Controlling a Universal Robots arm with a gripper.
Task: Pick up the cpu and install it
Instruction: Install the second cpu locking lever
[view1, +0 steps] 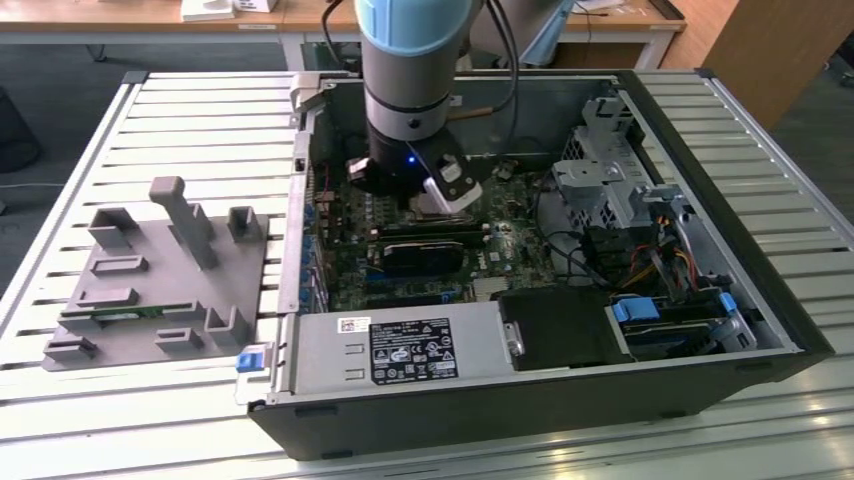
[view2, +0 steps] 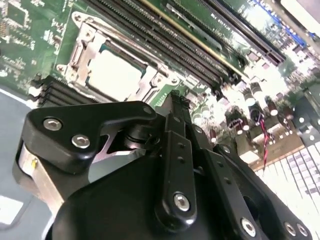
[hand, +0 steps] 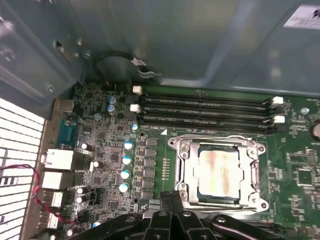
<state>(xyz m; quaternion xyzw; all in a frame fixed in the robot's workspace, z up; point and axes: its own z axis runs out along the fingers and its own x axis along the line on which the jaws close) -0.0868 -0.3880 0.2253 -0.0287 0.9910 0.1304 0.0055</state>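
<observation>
The cpu is a square chip with a shiny silver-grey top. It lies flat inside the metal socket frame on the green motherboard and also shows in the second wrist view. My gripper hangs just above the board beside the socket's edge, its black fingers pressed together with nothing between them. In the exterior view the gripper is down inside the open computer case, over the motherboard's upper middle.
Several empty memory slots run alongside the socket. A black block lies on the board below the gripper. The power supply, drive cage and cables crowd the case. A grey fixture holding a green stick stands at the exterior view's left.
</observation>
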